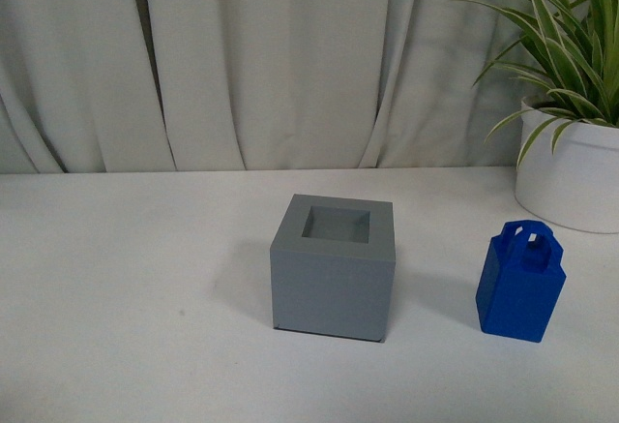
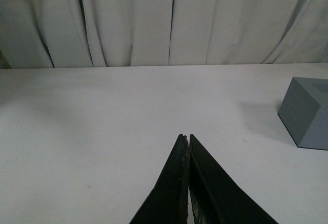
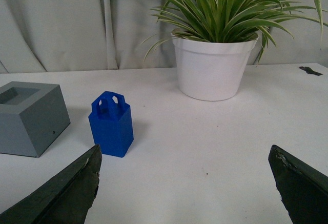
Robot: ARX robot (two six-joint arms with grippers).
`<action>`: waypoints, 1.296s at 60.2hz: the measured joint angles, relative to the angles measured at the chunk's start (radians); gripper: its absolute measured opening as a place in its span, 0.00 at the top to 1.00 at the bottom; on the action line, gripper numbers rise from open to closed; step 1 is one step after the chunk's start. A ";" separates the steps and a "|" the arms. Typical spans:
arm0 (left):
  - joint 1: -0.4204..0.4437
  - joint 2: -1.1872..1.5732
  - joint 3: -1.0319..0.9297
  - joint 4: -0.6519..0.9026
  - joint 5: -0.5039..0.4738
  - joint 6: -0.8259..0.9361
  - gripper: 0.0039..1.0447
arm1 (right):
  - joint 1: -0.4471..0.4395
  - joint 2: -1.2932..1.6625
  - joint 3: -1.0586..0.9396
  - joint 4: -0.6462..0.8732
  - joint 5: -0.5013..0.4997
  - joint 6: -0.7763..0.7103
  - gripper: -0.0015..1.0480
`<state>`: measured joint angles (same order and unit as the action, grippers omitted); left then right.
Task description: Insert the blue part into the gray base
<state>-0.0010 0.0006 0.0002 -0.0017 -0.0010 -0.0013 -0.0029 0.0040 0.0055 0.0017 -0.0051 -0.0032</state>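
On the white table (image 1: 126,326), near its middle in the front view, the gray base (image 1: 334,268) stands with the square hole in its top face open. The blue part (image 1: 520,287) stands upright to the right of it, apart from it, loop handle on top and slightly turned. Behind the blue part, a white pot (image 1: 571,176) holds a spider plant (image 1: 571,36), and a pale curtain (image 1: 242,55) hangs along the back of the table. Neither arm shows in the front view. From the left wrist, the left gripper (image 2: 186,138) has its two dark fingers pressed together at the tips with nothing between them, over bare table, and the gray base (image 2: 307,114) sits well off to one side. From the right wrist, the right gripper (image 3: 185,152) is spread wide and holds nothing, and the blue part (image 3: 111,126) stands beyond one finger, beside the gray base (image 3: 31,119).
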 joint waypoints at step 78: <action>0.000 0.000 0.000 0.000 0.001 0.000 0.96 | 0.101 1.207 0.872 -0.349 -0.441 -0.601 0.09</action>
<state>-0.0010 0.0006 0.0002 -0.0017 -0.0002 -0.0013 0.0982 1.2110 0.8780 -0.3470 -0.4465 -0.6041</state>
